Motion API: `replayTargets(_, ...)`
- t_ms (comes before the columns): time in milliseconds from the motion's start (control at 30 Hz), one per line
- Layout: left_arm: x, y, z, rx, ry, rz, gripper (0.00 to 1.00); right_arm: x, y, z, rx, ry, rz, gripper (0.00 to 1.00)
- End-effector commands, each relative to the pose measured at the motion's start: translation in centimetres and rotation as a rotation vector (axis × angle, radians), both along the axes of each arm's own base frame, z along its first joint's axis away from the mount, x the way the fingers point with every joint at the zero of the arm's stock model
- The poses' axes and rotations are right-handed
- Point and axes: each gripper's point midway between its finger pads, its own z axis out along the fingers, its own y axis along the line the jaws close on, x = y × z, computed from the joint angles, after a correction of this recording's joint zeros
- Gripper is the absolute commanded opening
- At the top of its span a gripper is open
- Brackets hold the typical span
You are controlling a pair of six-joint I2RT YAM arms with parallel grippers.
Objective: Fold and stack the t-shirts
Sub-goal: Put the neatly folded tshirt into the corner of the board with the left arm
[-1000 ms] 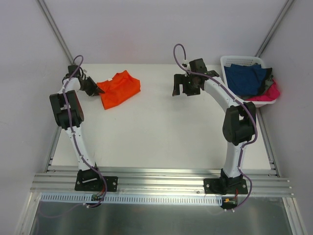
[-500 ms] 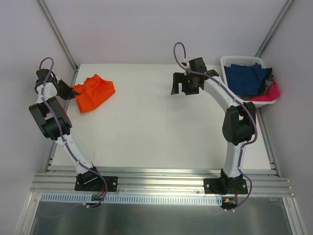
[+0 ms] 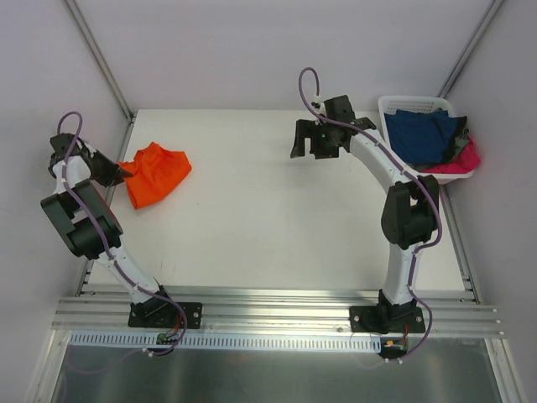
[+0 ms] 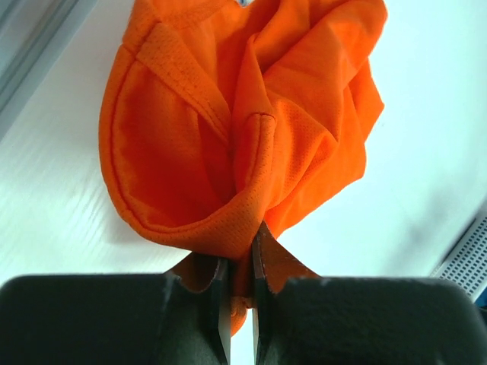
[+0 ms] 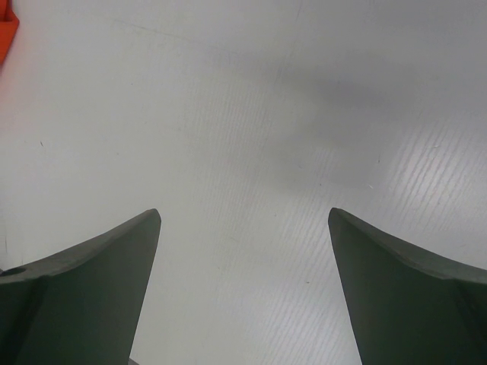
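Observation:
The orange t-shirt (image 3: 156, 172) lies bunched at the table's far left edge; in the left wrist view the orange t-shirt (image 4: 243, 114) spreads out from the jaws. My left gripper (image 3: 122, 173) is shut on a pinch of its hem, and in its own view the left gripper (image 4: 242, 251) has the cloth squeezed between the two fingers. My right gripper (image 3: 300, 149) hovers open over bare table at the back centre, nothing between the fingers of the right gripper (image 5: 243, 220). A navy t-shirt (image 3: 424, 134) and a pink t-shirt (image 3: 461, 161) lie in the basket.
A white slotted basket (image 3: 394, 106) stands at the back right corner. An aluminium rail (image 3: 277, 312) runs along the near edge. Grey walls close in on the left, where my left arm (image 3: 80, 214) stands near the table's side edge.
My left gripper has dragged the orange t-shirt leftward from the back centre-left to the table's left edge. The right arm has barely moved.

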Motion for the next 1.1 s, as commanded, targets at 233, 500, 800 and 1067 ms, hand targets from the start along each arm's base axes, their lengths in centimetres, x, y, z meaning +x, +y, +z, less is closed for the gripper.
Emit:
replayTargets(233, -5.7, -4.1, 3.2, -0.013, -0.068, -0.068, 0.95, 1.4, 0.4, 3.3, 0.128, -0.035, -0.023, 0.97)
replayTargets(500, -6.2, -3.8, 6.1, 0.219, -0.077, -0.192, 0.99, 1.8, -0.6, 3.4, 0.17, -0.015, -0.055, 0.97)
replayTargets(800, 0.5, -9.1, 5.7, 0.502, 0.08, -0.688, 0.93, 1.8, -1.5, 3.6, 0.193, -0.004, -0.085, 0.97)
replayTargets(1067, 2.1, -7.3, 4.2, 0.649, 0.181, -0.703, 0.77, 1.3, -2.1, 4.0, 0.194, -0.015, -0.093, 0.97)
